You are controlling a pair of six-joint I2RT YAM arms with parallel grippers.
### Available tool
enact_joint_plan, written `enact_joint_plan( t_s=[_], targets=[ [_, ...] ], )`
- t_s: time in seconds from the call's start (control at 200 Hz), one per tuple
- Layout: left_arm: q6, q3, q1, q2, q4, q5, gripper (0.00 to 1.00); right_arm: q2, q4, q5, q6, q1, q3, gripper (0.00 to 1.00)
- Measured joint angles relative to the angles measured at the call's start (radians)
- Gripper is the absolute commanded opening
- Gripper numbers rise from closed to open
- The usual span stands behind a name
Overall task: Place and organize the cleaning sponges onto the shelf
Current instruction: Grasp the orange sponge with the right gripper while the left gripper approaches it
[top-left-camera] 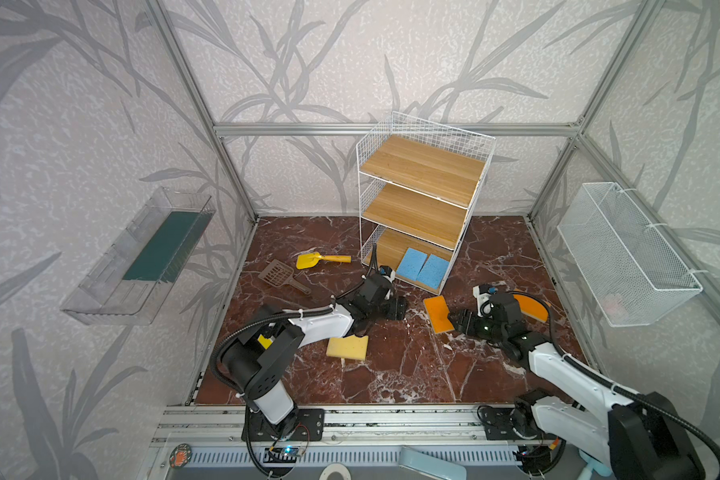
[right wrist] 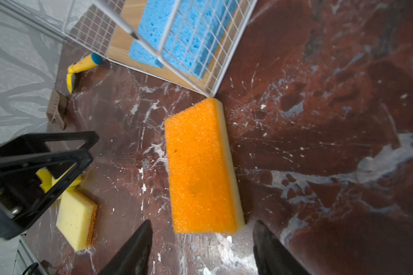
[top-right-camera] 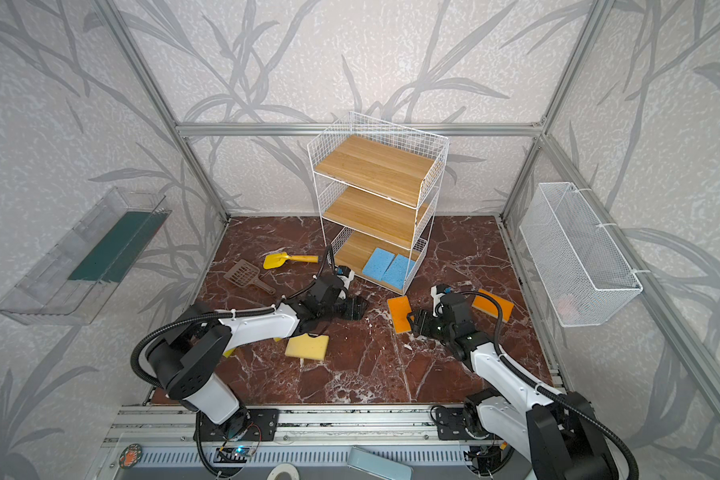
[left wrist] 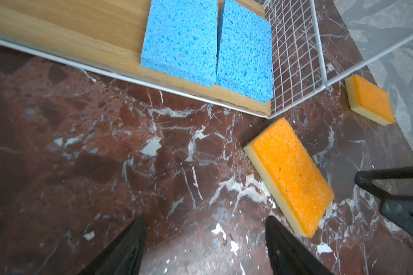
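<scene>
A: Where do your jaws stand?
B: Your left gripper (top-left-camera: pixel 398 309), centre frame, and right gripper (top-left-camera: pixel 454 320), beside the orange sponge (top-left-camera: pixel 436 311), both gape empty. Two blue sponges (top-left-camera: pixel 411 262) lie on the bottom board of the shelf (top-left-camera: pixel 416 216).

Both top views are evenly, softly lit and fairly sharp, with wide-angle stretching toward the corners. Shadows on the glossy red-brown marble floor (top-left-camera: pixel 412 365) are faint and diffuse. In the wrist views pale sheen streaks it, and the lower edge blurs.
</scene>
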Motion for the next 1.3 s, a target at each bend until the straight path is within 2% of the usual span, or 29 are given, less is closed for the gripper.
enact_joint_plan(
  t_s=[0.215,0.56,0.66,0.77,0.85,0.98,1.124,1.189,1.299],
  targets=[
    [-0.019,-0.130,-0.009,-0.128,0.018,-0.011,0.80,0.129,0.035,-0.011,0.021,-0.028,0.014,0.62],
    [-0.031,-0.211,-0.009,-0.219,0.015,-0.023,0.80,0.306,0.235,-0.107,0.096,-0.025,0.029,0.45],
    [-0.029,-0.211,-0.009,-0.245,0.010,-0.023,0.80,0.324,0.261,-0.112,0.111,0.003,0.029,0.37],
    [-0.026,-0.210,-0.009,-0.270,0.000,-0.023,0.80,0.323,0.259,-0.103,0.113,0.053,0.027,0.19],
    [-0.026,-0.210,-0.009,-0.272,-0.005,-0.021,0.80,0.308,0.252,-0.095,0.116,0.080,0.024,0.09],
    [-0.035,-0.210,-0.009,-0.272,0.001,0.004,0.78,0.238,0.217,-0.084,0.118,0.097,0.019,0.05],
    [-0.058,-0.210,-0.009,-0.272,0.024,0.064,0.66,0.093,0.151,-0.055,0.123,0.145,0.011,0.04],
    [-0.072,-0.208,-0.010,-0.272,0.029,0.095,0.57,0.023,0.134,-0.040,0.133,0.174,0.010,0.04],
    [-0.088,-0.198,-0.027,-0.273,0.032,0.143,0.50,-0.067,0.120,-0.025,0.155,0.216,0.007,0.04]
  ],
)
